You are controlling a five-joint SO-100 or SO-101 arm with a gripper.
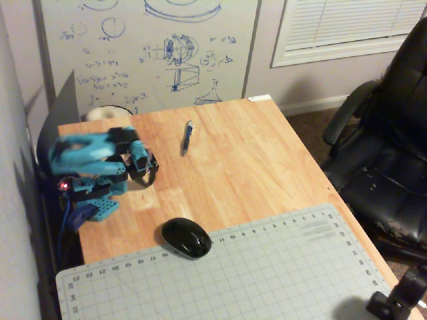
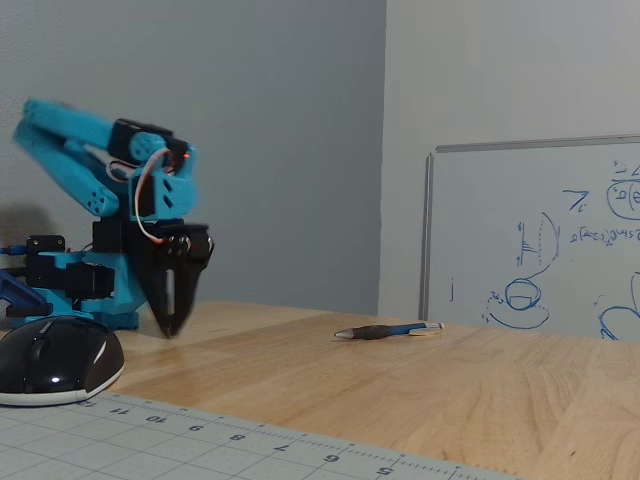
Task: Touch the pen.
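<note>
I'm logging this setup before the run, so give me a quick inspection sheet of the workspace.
Surface: wooden table, grey cutting mat at the near edge.
Job's things: pen lies flat, untouched, apart from the arm.
Clutter: black mouse at the mat's edge.
Grippers: gripper points down near the base, tips close together, holding nothing.
Cables: thin wires on the arm.
Surroundings: whiteboard, office chair, window blinds.
</note>
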